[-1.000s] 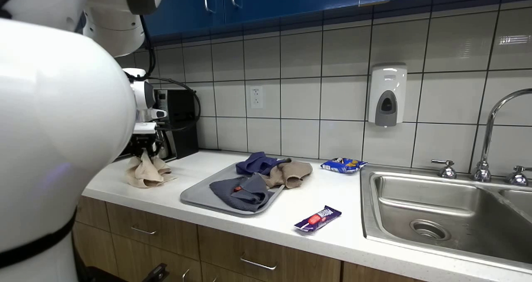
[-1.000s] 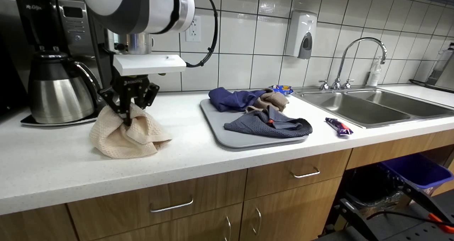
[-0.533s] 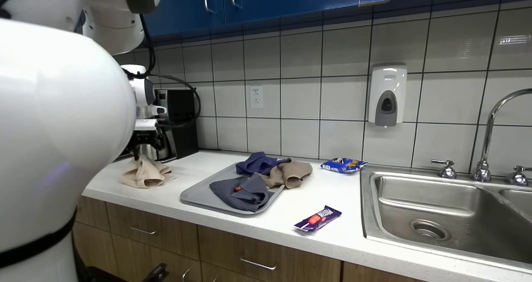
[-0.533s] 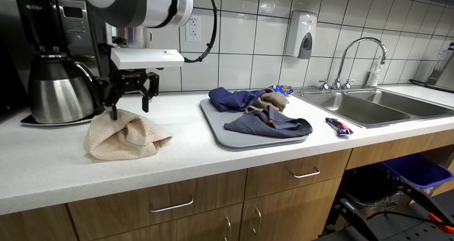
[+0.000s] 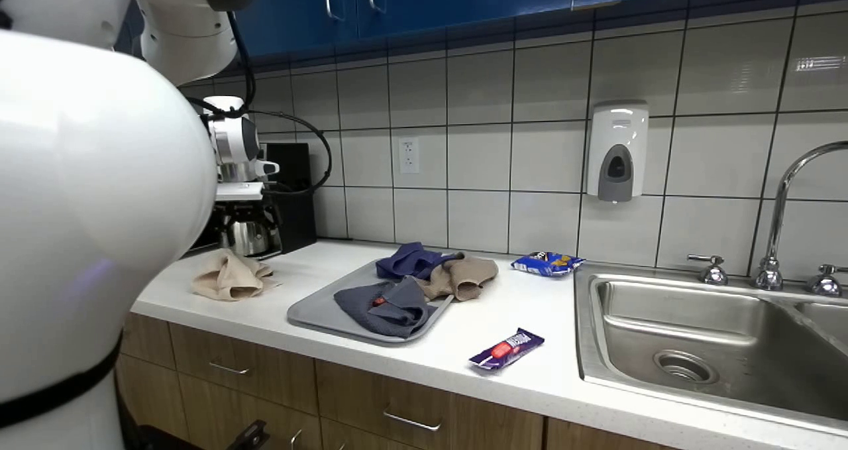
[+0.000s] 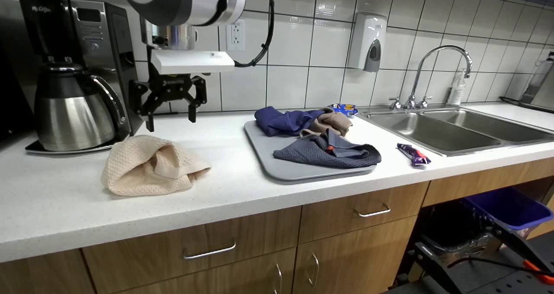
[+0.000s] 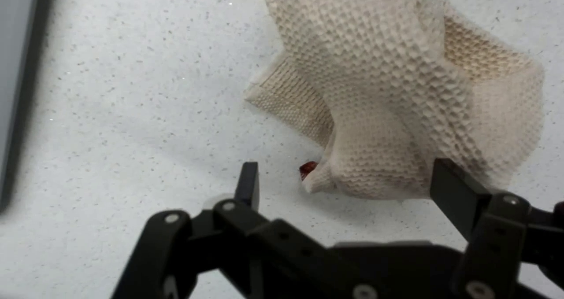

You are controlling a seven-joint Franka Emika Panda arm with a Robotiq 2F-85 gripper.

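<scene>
The gripper (image 6: 171, 121) is held above the counter (image 6: 233, 164), its fingers (image 7: 460, 197) spread wide and nothing gripped. Nearest to it, just below, is found the beige cloth (image 6: 138, 168), crumpled on the counter; no contact with the fingers is seen. Most of the cloth is judged to be set toward the counter's front edge from the gripper, so that only one end is framed between the fingertips in the wrist view. No clear long axis is given by the heap, though its wider spread is laid along the counter, roughly in line with the two fingers. At its corner a dark red bit (image 7: 308, 170) is partly covered; what it is cannot be told. Farther back, the pot (image 6: 73, 121) is seen. Along the counter is placed the tray (image 6: 266, 149), on which the grey cloth (image 6: 298, 155), blue cloth (image 6: 283, 121) and brown cloth (image 5: 470, 274) are heaped. Beyond it, the wrapper (image 5: 507, 350) and bag (image 5: 546, 264) are passed before the sink (image 5: 591, 331) is reached.
</scene>
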